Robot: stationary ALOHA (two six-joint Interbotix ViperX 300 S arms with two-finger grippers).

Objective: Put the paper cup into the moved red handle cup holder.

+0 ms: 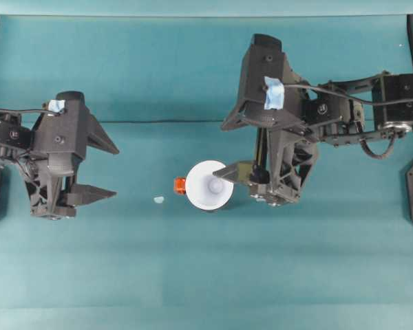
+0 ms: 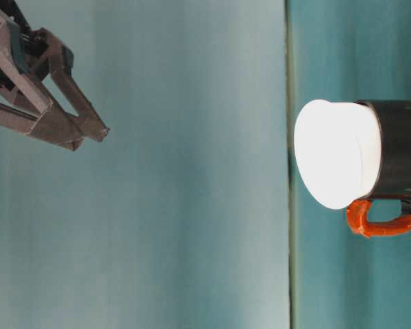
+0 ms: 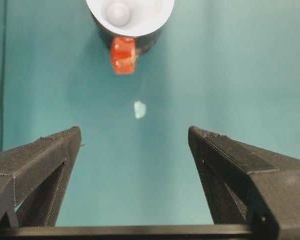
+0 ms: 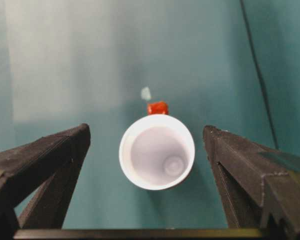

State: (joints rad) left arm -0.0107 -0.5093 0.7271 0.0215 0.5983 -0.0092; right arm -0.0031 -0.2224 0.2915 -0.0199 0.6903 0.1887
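Our right gripper (image 4: 147, 165) has its jaws spread wide and holds nothing. In the right wrist view the paper cup (image 4: 157, 151) sits right between the two jaws, a bit ahead of them, and neither jaw touches it. Our left gripper (image 3: 135, 150) is wide open and empty too, and the cup is well ahead of it, farther off. So the right arm is the nearer one.

The paper cup (image 1: 208, 185) stands upright with its wide mouth up and its small base down. It sits inside the red handle cup holder (image 2: 397, 151). From the table-level view, the white top pokes up out of the black holder and the rim looks a little tilted, so we think it may not be pushed all the way down, but this is hard to tell. The orange-red handle sticks out toward the left arm's side.

We judge the task is nearly done or done. If anything is left, it is a gentle push straight down from above.

A small pale scrap (image 1: 158, 199) lies on the teal tabletop (image 1: 206, 275), near the handle. We see no writing or labels on the cup or holder.
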